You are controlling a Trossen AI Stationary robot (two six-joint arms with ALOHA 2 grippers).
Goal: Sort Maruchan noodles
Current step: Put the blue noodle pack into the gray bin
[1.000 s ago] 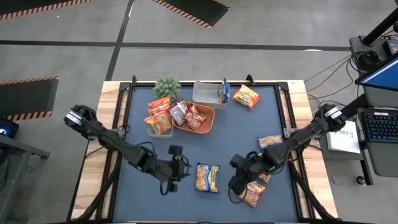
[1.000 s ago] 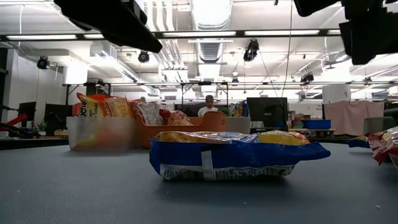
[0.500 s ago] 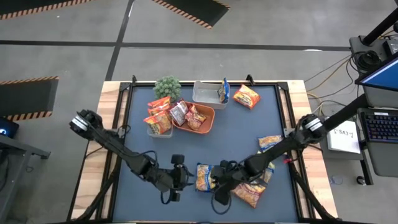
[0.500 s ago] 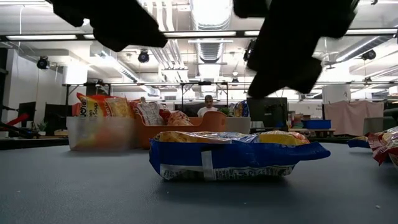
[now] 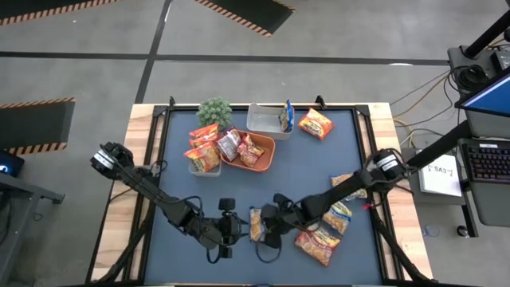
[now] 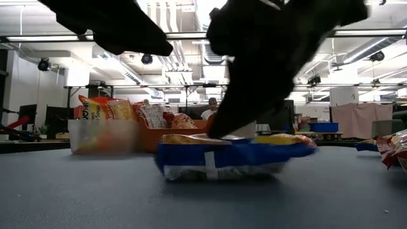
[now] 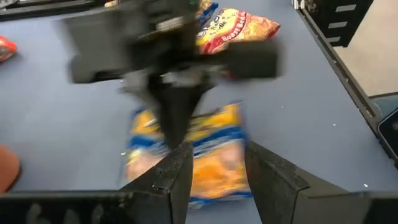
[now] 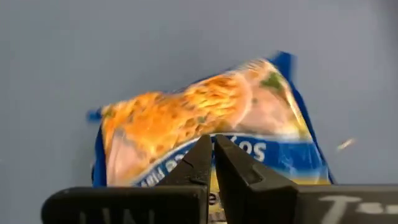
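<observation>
Jaws half open and empty, the left gripper [image 5: 229, 231] hovers well above the dark blue tabletop [image 5: 303, 163], just left of the flat, glossy blue-and-yellow plastic noodle packet [image 5: 256, 226]. Right gripper [image 5: 267, 231] jaws are pinched shut at that packet's near edge; whether they caught the wrapper or only pressed on it is hard to tell. A thin pinch on slick film could slip or tear as it lifts, and the two arms stand close enough to collide. More glossy orange and red packets [image 5: 320, 245] lie just right.
</observation>
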